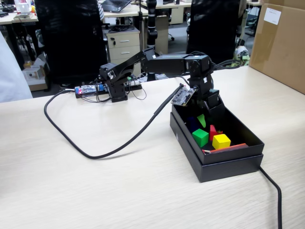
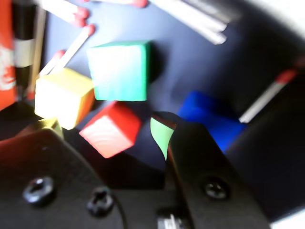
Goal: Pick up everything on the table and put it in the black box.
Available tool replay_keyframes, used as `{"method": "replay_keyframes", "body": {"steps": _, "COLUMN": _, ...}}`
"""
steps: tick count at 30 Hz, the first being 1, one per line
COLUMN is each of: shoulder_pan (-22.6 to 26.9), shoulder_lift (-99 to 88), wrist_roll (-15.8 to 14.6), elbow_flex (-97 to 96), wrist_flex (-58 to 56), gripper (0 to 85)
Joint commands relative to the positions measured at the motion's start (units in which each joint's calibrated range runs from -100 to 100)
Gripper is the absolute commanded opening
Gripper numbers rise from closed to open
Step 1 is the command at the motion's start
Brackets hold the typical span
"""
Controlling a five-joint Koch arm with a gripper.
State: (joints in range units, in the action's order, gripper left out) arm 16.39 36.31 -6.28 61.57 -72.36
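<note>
The arm hides most of the blue cube [image 1: 192,123] in the black box [image 1: 224,164]; its fingers [image 2: 102,130] hang released over the red cube [image 2: 110,130].

A thick black cable [image 1: 112,145] loops across the table from its far left toward the middle, while a second cable [image 1: 272,191] trails off the near right edge. A large brown cardboard carton [image 1: 280,43] stands at the far right corner. Behind the table, black office chairs [image 1: 71,38] and a drawer cabinet [image 1: 124,45] fill the room.
</note>
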Motion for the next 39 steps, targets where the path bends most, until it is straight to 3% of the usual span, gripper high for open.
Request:
{"method": "replay_keyframes", "body": {"steps": 1, "shoulder_pan": -0.2, "shoulder_lift": -15.6, "wrist_roll": 0.1, "elbow_flex": -0.6, "wrist_flex": 0.5, "gripper": 39.6}}
{"method": "replay_keyframes", "body": {"steps": 6, "shoulder_pan": -1.5, "shoulder_lift": -38.2, "wrist_roll": 0.3, "elbow_flex": -8.4, "wrist_flex": 0.5, "gripper": 47.5}}
{"method": "replay_keyframes", "body": {"steps": 9, "shoulder_pan": -3.1, "shoulder_lift": -52.5, "wrist_roll": 0.9, "elbow_flex": -15.8, "wrist_flex": 0.6, "gripper": 47.7}}
{"method": "replay_keyframes", "body": {"steps": 17, "shoulder_pan": -10.5, "shoulder_lift": -88.0, "wrist_roll": 2.2, "elbow_flex": -45.4, "wrist_flex": 2.1, "gripper": 52.1}}
{"method": "replay_keyframes", "body": {"steps": 22, "shoulder_pan": -14.2, "shoulder_lift": -106.9, "wrist_roll": 4.0, "elbow_flex": -71.7, "wrist_flex": 15.6, "gripper": 52.0}}
{"method": "replay_keyframes", "body": {"steps": 27, "shoulder_pan": -14.7, "shoulder_lift": -123.3, "wrist_roll": 4.1, "elbow_flex": -92.6, "wrist_flex": 22.9, "gripper": 52.1}}
{"method": "replay_keyframes", "body": {"steps": 39, "shoulder_pan": -17.2, "shoulder_lift": -136.2, "wrist_roll": 4.1, "elbow_flex": -125.6, "wrist_flex": 41.0, "gripper": 52.4}}
